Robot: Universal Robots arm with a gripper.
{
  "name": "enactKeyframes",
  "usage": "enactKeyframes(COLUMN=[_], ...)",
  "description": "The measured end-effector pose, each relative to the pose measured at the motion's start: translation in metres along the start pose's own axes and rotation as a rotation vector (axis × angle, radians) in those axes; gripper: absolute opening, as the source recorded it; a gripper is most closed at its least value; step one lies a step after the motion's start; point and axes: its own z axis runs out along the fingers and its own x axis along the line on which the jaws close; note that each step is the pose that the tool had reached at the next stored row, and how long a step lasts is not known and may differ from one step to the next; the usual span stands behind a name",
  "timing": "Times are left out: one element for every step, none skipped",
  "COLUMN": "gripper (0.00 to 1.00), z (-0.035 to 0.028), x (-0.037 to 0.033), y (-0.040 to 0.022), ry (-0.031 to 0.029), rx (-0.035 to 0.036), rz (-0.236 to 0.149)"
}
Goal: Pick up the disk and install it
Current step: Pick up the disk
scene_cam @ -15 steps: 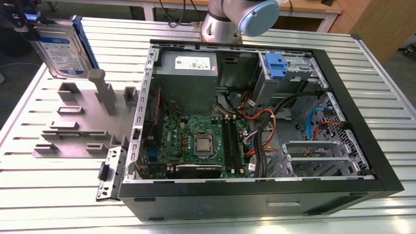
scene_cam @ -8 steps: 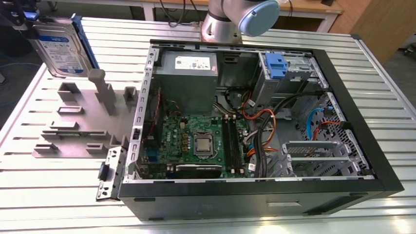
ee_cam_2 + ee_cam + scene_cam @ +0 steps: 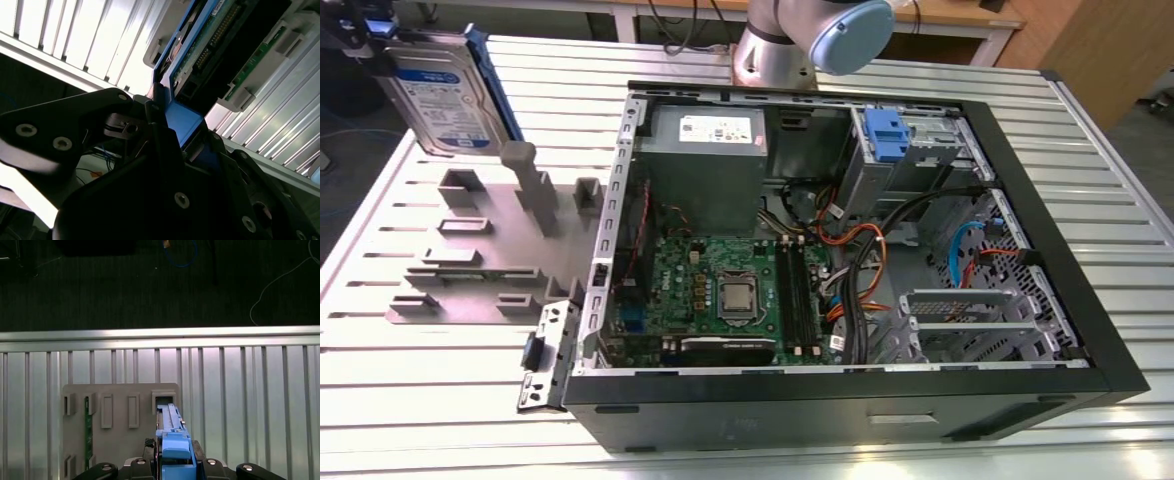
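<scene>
One gripper [image 3: 376, 40] has the disk [image 3: 443, 95] clamped by its top end, and the drive hangs upright below it, clear of everything, its blue-and-white label facing out in the exterior view. A blue rail runs down one long edge. In the second wrist view the black fingers [image 3: 152, 112] are pressed tight against the blue rail at the disk's [image 3: 225, 40] near end, with the drive's green circuit board showing beyond them.

Straight beneath the gripper [image 3: 175, 467] in the first wrist view lies a grey holder plate [image 3: 120, 450] with several rectangular slots. The disk [image 3: 172, 440] is seen edge-on there as a narrow blue strip, and one open slot [image 3: 162, 401] sits just past its far end. A thin green strip [image 3: 88, 425] stands in another slot, further off to the side of the gripper. The plate rests on a slatted metal table [image 3: 250, 390].

Well away from the gripper, toward the exterior view's right, an open computer case [image 3: 854, 400] lies on its side on the same table [image 3: 427, 400]. Inside it you can see a green motherboard [image 3: 727, 290], a grey power-supply box [image 3: 704, 150] and, at the far corner, a blue bracket [image 3: 886, 135] in the drive bay. The holder plate [image 3: 467, 270] lies between the hanging disk and the case.
</scene>
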Motion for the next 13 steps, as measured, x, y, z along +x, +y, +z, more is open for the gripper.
enactKeyframes(gripper=[0.37, 0.37, 0.37, 0.37, 0.37, 0.37, 0.37, 0.37, 0.37, 0.37, 0.37, 0.37, 0.37], z=[-0.0007, -0.0014, -0.002, -0.0025, -0.0029, -0.0034, -0.0038, -0.0043, -0.0048, -0.0054, -0.0061, -0.0068, -0.0073], x=[0.0, 0.0, 0.0, 0.0, -0.0001, -0.0001, -0.0001, -0.0001, -0.0001, -0.0001, -0.0002, -0.0002, -0.0002], y=[0.0, 0.0, 0.0, 0.0, 0.0001, 0.0, 0.0001, 0.0001, 0.0001, 0.0001, 0.0001, 0.0001, 0.0001], ry=[0.0, 0.0001, 0.0001, 0.0, 0.0, 0.0, 0.0001, 0.0001, 0.0001, 0.0001, 0.0, 0.0, 0.0], rx=[-0.0001, -0.0001, -0.0001, 0.0, 0.0001, 0.0, -0.0001, -0.0001, -0.0001, -0.0002, 0.0, 0.0, 0.0], rz=[0.0, 0.0, 0.0, 0.0, 0.0, 0.0, 0.0, 0.0, 0.0, 0.0, 0.0, 0.0, 0.0])
